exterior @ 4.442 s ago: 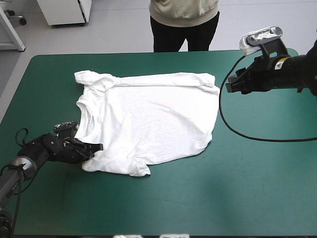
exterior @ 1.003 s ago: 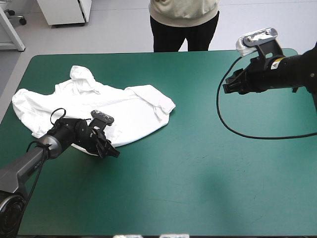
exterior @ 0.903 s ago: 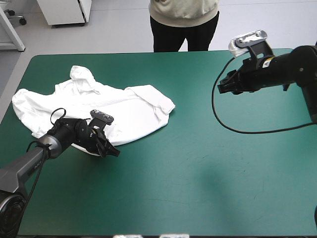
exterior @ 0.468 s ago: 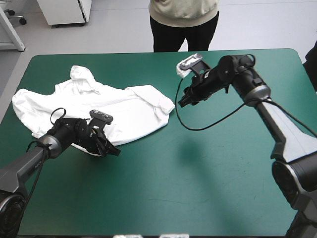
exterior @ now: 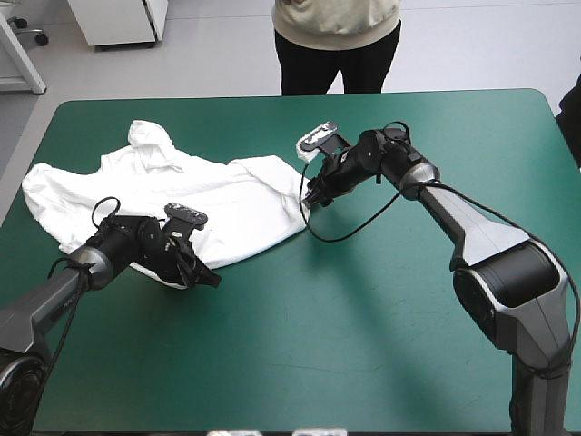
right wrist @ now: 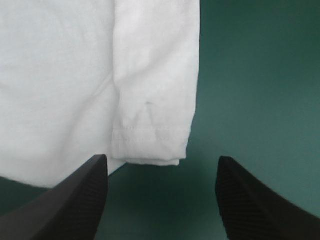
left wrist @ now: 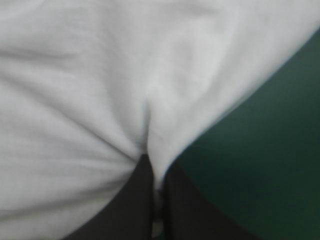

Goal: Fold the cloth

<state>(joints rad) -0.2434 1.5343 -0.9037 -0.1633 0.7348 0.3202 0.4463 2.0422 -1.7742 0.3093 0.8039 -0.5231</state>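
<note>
You're hanging the right tool (right wrist: 161, 160), released, over the sleeve hem (right wrist: 150, 136) of the T-shirt (exterior: 154, 186) (left tool (left wrist: 155, 167) is clenching its edge); be centring that hem before pinching.

Inventory on inspection: one T-shirt (exterior: 182, 182), white; one table (exterior: 363, 318), teal-green cover; two pincers, itemised as left pincer (exterior: 207, 277) and right pincer (exterior: 313, 200).
</note>
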